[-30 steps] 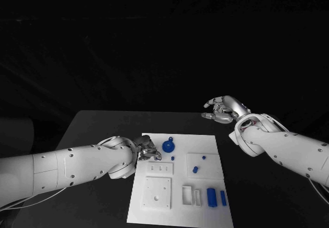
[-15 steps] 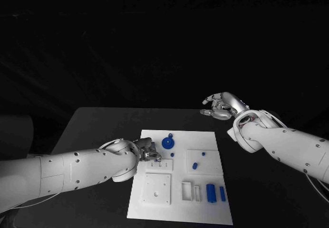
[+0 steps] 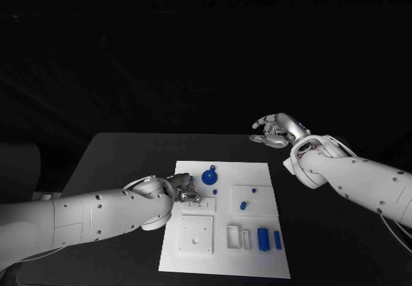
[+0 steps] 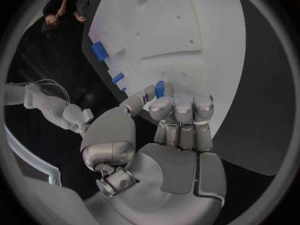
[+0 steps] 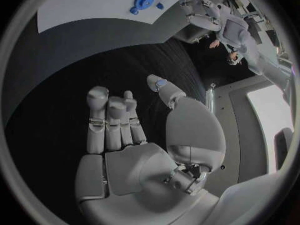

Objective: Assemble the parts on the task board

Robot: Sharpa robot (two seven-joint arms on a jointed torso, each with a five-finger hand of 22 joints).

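The flat white task board (image 3: pixel 225 226) looks like matt plastic, smooth, with raised white blocks of the same dull finish. The small blue parts on it, such as the round blue disc (image 3: pixel 209 176) at its far side and the upright blue block (image 3: pixel 262 239) at its near right, look like smooth plastic with a faint sheen. The black table (image 3: pixel 120 161) is matt and even. The left silver hand (image 4: pixel 172 120) and the right silver hand (image 5: pixel 134 130) have a satin, brushed-metal look, with smooth pale pads. The white arm shells (image 3: pixel 94 211) look like glossy hard plastic.
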